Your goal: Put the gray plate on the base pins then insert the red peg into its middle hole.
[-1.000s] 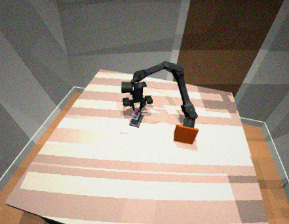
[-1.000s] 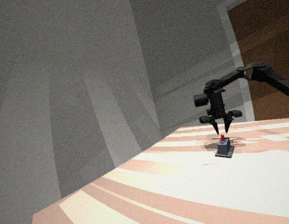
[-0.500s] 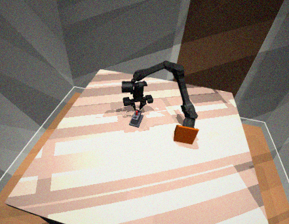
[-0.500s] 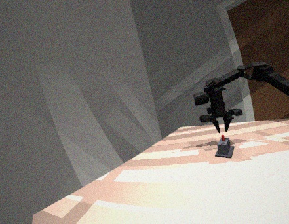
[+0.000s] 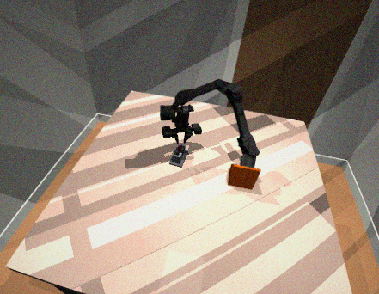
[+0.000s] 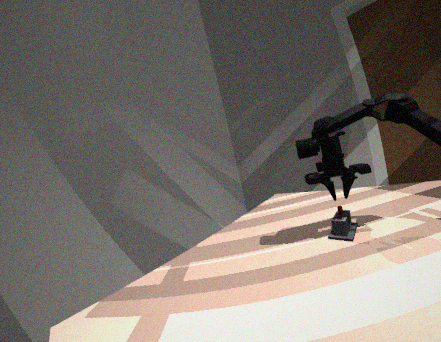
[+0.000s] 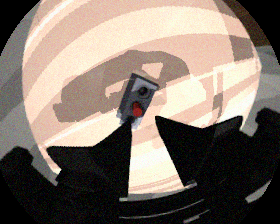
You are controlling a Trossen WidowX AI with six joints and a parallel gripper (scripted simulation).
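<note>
Striped pink and cream tabletop fills the lower frame, gray walls behind. At centre I see the red peg (image 6: 339, 208) standing up out of the gray plate (image 6: 341, 219), which sits on the base (image 6: 342, 232). I judge the peg light, stiff and smooth, best pinched at its exposed top. Above it, apart, my gripper (image 6: 338, 194) hangs released and holding nothing. I cannot make out the pins, the hole, or how deep the peg sits.
</note>
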